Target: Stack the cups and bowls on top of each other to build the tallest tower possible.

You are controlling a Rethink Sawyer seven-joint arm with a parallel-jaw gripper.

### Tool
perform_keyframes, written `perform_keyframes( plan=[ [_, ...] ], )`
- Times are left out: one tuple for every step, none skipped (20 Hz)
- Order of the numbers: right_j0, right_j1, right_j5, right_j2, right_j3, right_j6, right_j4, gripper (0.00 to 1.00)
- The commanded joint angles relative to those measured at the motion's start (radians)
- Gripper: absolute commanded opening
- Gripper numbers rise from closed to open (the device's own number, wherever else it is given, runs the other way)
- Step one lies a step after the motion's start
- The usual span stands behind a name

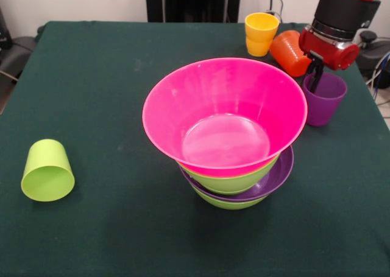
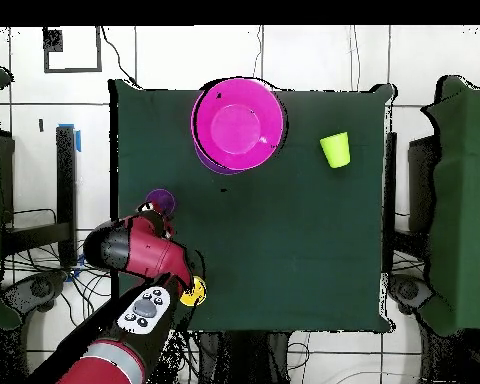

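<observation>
Gripper (image 1: pixel 317 79) first: from my remote seat I see its black fingers (image 1: pixel 316 76) reaching down into the mouth of the purple cup (image 1: pixel 323 98), which stands upright on the green table (image 1: pixel 109 82). I cannot tell how far the jaws are spread or whether they have hold of the cup's rim; the red wrist covers them from above, and in the overhead view much of the purple cup's mouth shows beside the arm, but its lower part is covered.

Just beside the gripper, on the side away from the table's edge, the orange cup (image 1: pixel 289 52) lies tipped on its side, touching the upright yellow-orange cup (image 1: pixel 261 33) beyond it.

Near the gripper, toward the table's middle, stands the tower (image 1: pixel 234 167): lime green and purple bowls nested, with the wide pink bowl (image 1: pixel 224 115) uppermost, open side up.

Well apart from the gripper, past the tower on the table's opposite side, the lime green cup (image 1: pixel 47 170) lies on its side with its mouth toward the front camera.
</observation>
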Motion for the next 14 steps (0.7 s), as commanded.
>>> perform_keyframes(
  plan=[
    [-0.008, 0.031, -0.001, 0.058, -0.039, 0.076, -0.055, 0.0],
    [-0.01, 0.03, -0.001, 0.059, -0.038, 0.076, -0.056, 0.0],
    [-0.008, 0.03, 0.002, 0.057, -0.038, 0.076, -0.056, 0.0],
    [-0.013, 0.027, 0.002, 0.06, -0.036, 0.074, -0.058, 0.0],
    [-0.015, 0.026, 0.004, 0.063, -0.036, 0.074, -0.058, 0.0],
    [-0.016, 0.025, 0.004, 0.064, -0.036, 0.074, -0.058, 0.0],
    [-0.013, 0.026, 0.006, 0.062, -0.037, 0.075, -0.056, 0.0],
    [-0.009, 0.026, 0.009, 0.06, -0.039, 0.077, -0.054, 0.0],
    [0.006, 0.023, 0.025, 0.048, -0.041, 0.084, -0.047, 0.0],
    [0.025, 0.017, 0.05, 0.029, -0.045, 0.093, -0.039, 0.0],
    [0.045, 0.011, 0.075, 0.01, -0.048, 0.102, -0.031, 0.0],
    [0.056, -0.003, 0.093, 0.002, -0.046, 0.109, -0.028, 0.0],
    [0.067, -0.014, 0.111, -0.006, -0.043, 0.117, -0.025, 0.0],
    [0.078, -0.025, 0.129, -0.013, -0.04, 0.125, -0.021, 0.0]
  ],
)
